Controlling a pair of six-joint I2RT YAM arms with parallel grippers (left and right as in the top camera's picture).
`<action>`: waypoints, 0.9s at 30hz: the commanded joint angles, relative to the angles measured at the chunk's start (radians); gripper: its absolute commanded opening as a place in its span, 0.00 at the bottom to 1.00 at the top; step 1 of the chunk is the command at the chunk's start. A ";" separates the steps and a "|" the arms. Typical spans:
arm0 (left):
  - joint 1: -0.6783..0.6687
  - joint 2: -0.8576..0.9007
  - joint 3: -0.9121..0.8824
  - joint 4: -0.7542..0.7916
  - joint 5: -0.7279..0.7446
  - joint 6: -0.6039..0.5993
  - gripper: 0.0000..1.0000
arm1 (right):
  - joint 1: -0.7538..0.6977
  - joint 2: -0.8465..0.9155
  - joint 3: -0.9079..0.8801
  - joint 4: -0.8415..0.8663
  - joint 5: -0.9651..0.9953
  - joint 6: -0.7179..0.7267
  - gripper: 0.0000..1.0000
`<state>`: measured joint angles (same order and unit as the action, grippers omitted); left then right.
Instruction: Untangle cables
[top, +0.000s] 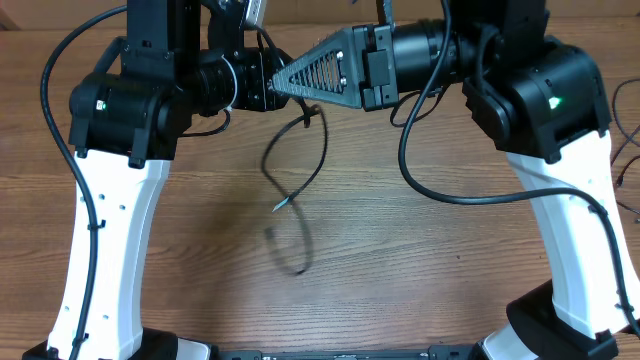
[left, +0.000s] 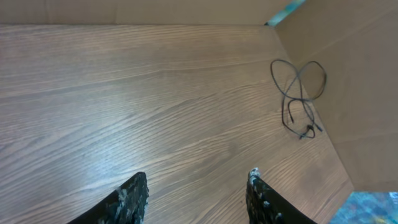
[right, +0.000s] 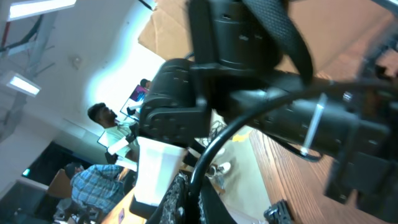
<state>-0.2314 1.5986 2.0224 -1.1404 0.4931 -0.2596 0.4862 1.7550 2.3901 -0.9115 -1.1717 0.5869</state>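
Above the far middle of the counter (top: 450, 260), the right gripper (top: 285, 86) lies level, pointing across at the left arm, its jaws pressed together. A thin black cable (top: 324, 150) appears pinched at their tip. The right wrist view shows a dark cord leaving the closed fingertips, though too blurred to confirm.

From that tip the cable drops toward the near edge in two loose strands. Its long axis runs roughly far-to-near, bowed a little toward the left arm. The free plug end (top: 279, 207) sits lowest, well apart from both grippers. Whether the dark curve nearer the edge is more cable or a shadow cannot be told.

The left gripper (left: 196, 175) has its jaws spread, holds nothing, and faces bare wood. In its own view a second looped cable (left: 301, 79) lies flat ahead and to the right, just beside a cardboard wall (left: 348, 74) and well clear of the fingertips.

Judgement: the coming move turns on the hanging cable lying below and nearer the front edge than the right jaws' tip. The left arm is the free one and the nearer to the hanging strands. It would need to turn its spread jaws toward them, crossing their axis, not running along it.
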 joint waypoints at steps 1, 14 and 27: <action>0.002 0.035 0.007 -0.012 -0.033 -0.009 0.51 | 0.002 -0.081 0.026 0.055 -0.028 0.082 0.04; 0.004 0.114 0.007 -0.089 -0.109 0.031 0.50 | -0.087 -0.166 0.026 0.254 -0.067 0.270 0.04; 0.011 0.114 0.007 -0.145 -0.388 0.019 0.47 | -0.282 -0.175 0.026 0.720 -0.210 0.651 0.04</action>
<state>-0.2291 1.7229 2.0251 -1.2873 0.1642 -0.2344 0.2352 1.5784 2.4077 -0.2081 -1.3128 1.1130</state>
